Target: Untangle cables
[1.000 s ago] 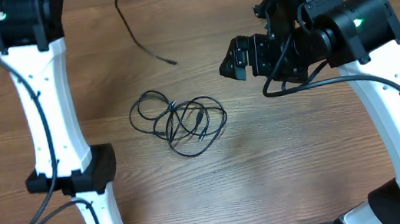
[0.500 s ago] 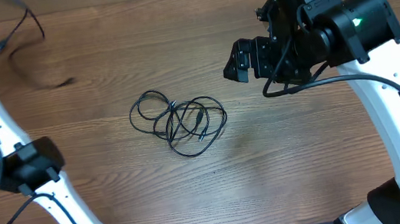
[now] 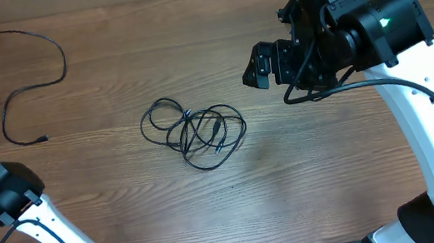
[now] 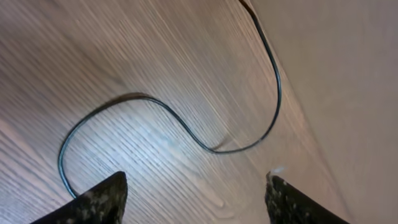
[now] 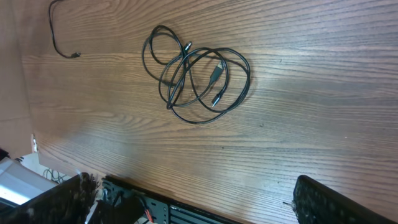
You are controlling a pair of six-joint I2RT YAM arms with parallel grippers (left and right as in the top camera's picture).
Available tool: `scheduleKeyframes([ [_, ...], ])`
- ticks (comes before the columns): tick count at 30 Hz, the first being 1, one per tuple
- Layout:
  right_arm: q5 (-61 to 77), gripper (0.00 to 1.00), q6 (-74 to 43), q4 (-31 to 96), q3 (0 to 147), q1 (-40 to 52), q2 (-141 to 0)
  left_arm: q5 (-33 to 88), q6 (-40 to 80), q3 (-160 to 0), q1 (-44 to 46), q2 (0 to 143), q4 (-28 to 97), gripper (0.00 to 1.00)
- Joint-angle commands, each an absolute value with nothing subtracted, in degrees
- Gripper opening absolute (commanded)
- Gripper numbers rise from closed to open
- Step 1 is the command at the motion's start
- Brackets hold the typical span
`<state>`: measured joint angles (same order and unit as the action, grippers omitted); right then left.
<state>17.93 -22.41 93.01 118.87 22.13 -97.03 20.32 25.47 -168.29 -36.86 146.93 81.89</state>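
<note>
Since one strand is already lying apart from the rest, the work is looking to be between one pull-out and the next. The wooden counter point(image 3: 308, 177) is carrying everything. The right arm point(image 3: 417, 112) is hanging at about 2 o'clock from the middle, with the right gripper point(image 3: 258, 66) showing its fingers spread wide and holding nothing. The left arm point(image 3: 55, 235) is reaching up the 9 o'clock edge, and the left gripper point(image 4: 196, 180) is hovering at 10 o'clock, fingers spread and empty, well above the freed cord.

The tangle of cables point(image 3: 193, 133) is sitting at the middle of the counter, its loops crossing one another around two plug ends point(image 5: 219, 70). The loose cable point(image 3: 57, 58) is curving across the 10 o'clock corner, well apart from the tangle, and ending in a small plug point(image 3: 43, 140).

The next move is probably calling for the left fingers coming down on the loose cable at the 10 o'clock corner, pinching that strand alone. What is standing in the way of the untangling is the crossings themselves, and thin cords lying flat on the wood are likely making a clean pinch awkward
</note>
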Motion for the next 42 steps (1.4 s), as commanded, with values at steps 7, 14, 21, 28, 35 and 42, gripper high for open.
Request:
scheduleKeyframes([
  [7, 17.58, 1.0, -22.02, 93.36, 119.22, 23.88, -97.23, -1.72, 23.88, -158.41, -28.49, 146.89, 83.18, 1.0],
  [14, 17.58, 1.0, -22.02, 92.97, 119.22, 24.82, -97.86, -2.96, 29.89, -145.08, -25.32, 146.89, 67.53, 1.0],
  [21, 17.61, 1.0, -22.48, 92.47, 118.19, 24.8, -99.2, -2.61, 39.16, -133.62, -25.47, 146.89, 51.48, 1.0],
  [28, 17.63, 1.0, -22.68, 90.78, 112.36, 24.82, -99.2, -1.96, 39.51, -127.15, -25.32, 146.89, 42.81, 0.93],
  [35, 17.63, 1.0, -24.18, 90.17, 109.8, 24.82, -99.2, -3.73, 37.3, -123.9, -25.26, 146.89, 37.65, 0.12],
  [42, 17.63, 1.0, -24.16, 90.85, 109.8, 24.8, -99.2, -2.96, 23.33, -126.15, -25.26, 146.65, 33.34, 0.04],
])
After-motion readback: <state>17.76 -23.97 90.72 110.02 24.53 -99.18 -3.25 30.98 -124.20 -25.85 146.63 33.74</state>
